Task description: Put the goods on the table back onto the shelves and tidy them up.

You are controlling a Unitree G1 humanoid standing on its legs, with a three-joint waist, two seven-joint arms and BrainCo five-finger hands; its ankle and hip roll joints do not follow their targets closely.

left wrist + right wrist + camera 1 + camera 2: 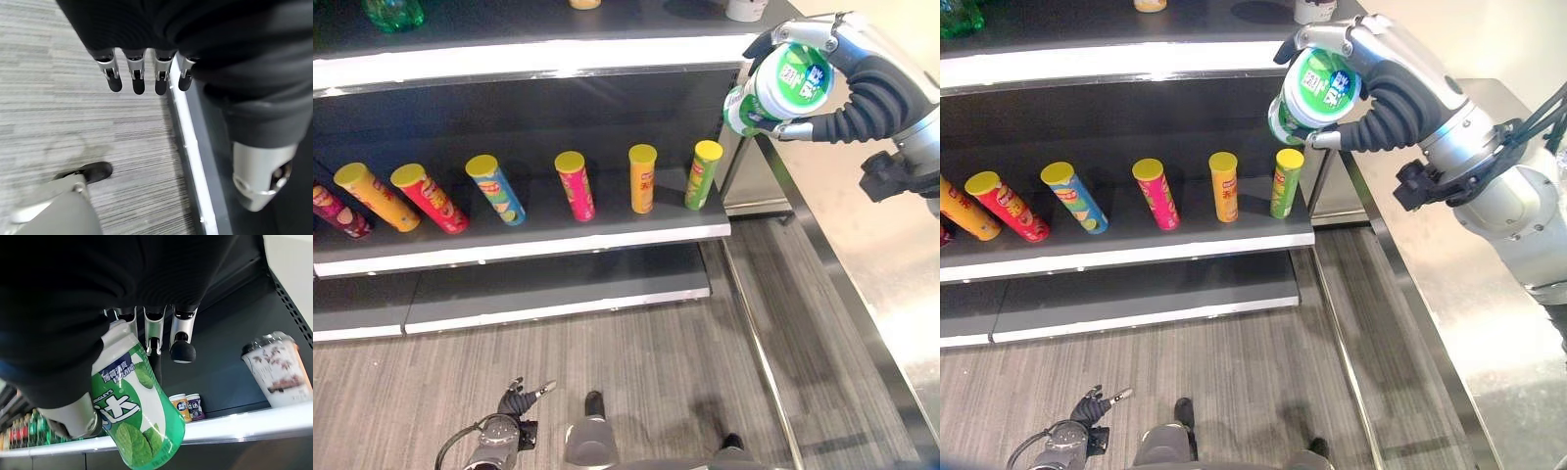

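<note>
- One green-and-white bottle (1317,93) sits in the right hand (1381,83), tilted but roughly upright, its flat end turned up toward the head camera.
- Right-hand fingers (182,340) wrap over the bottle's far side while the thumb clamps the near side, so the grasp is closed around it.
- That arm reaches up from the lower right with the wrist bent inward, holding the bottle in the air at the right end of the upper shelf (529,54), just in front of its white front edge.
- Seven snack tubes (643,178) with yellow lids stand in a row on the middle shelf (538,240), well below the bottle; those toward the left end appear to lean outward.
- Past the bottle, the right wrist view shows a lidded cup (278,368) and two small jars (187,406) on the upper shelf.
- Down beside the body, the left hand (142,73) hangs over the grey striped floor (58,98), fingers straight, relaxed and holding nothing.
</note>
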